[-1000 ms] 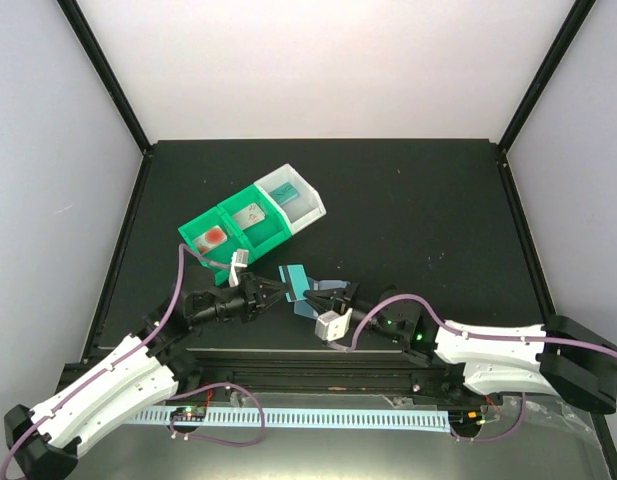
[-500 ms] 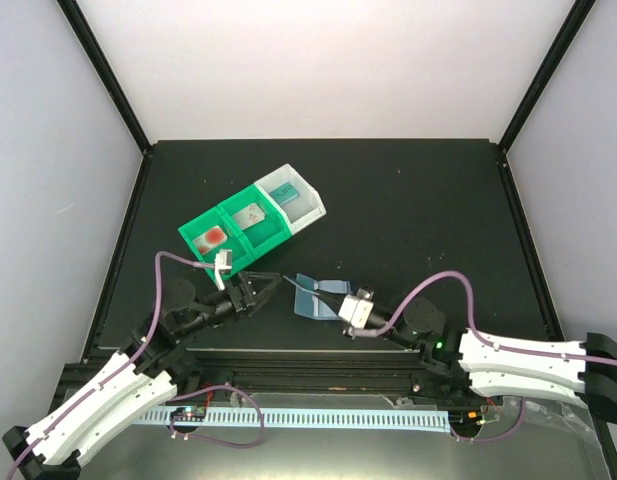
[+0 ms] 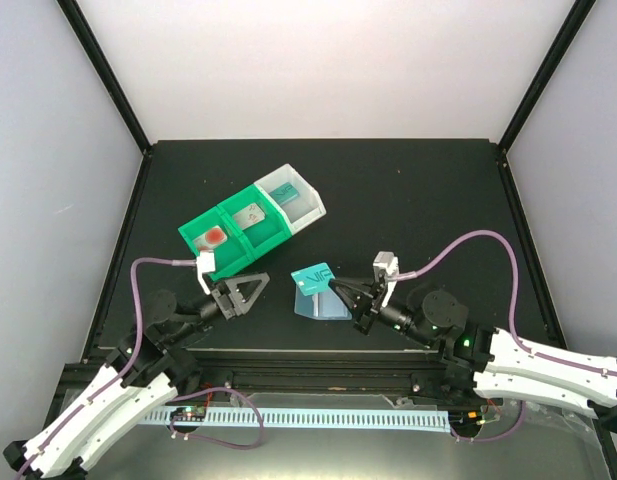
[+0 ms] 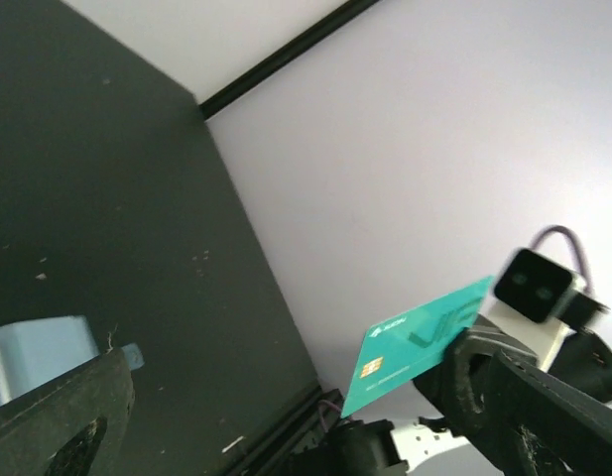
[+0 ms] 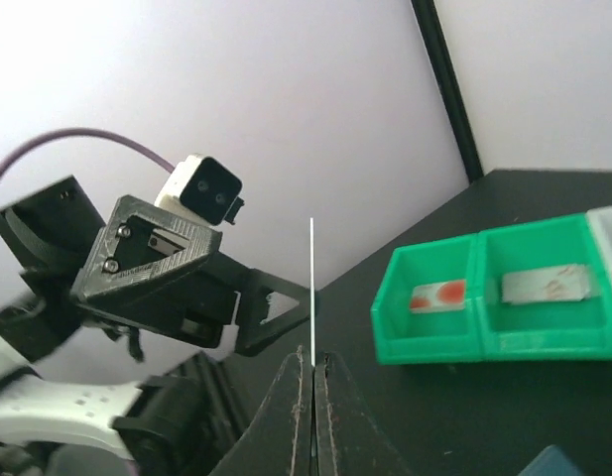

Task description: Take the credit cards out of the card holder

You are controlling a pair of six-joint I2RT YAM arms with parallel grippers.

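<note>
Black table (image 3: pixel 438 200) underneath: right arm (image 3: pixel 518 352) reaches high toward centre, right jaws clenched on 1 teal card (image 3: pixel 312 277); card holder (image 3: pixel 326 304) lies beneath them; left jaws spread wide, empty, nearby.

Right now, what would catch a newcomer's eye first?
A teal card pinched in the right hand, held over the blue card holder at the front middle of the table. Behind, to the left, sit green and white trays; the left hand gapes open and empty beside them.

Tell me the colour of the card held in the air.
Teal. The card shows best in the left wrist view.
</note>
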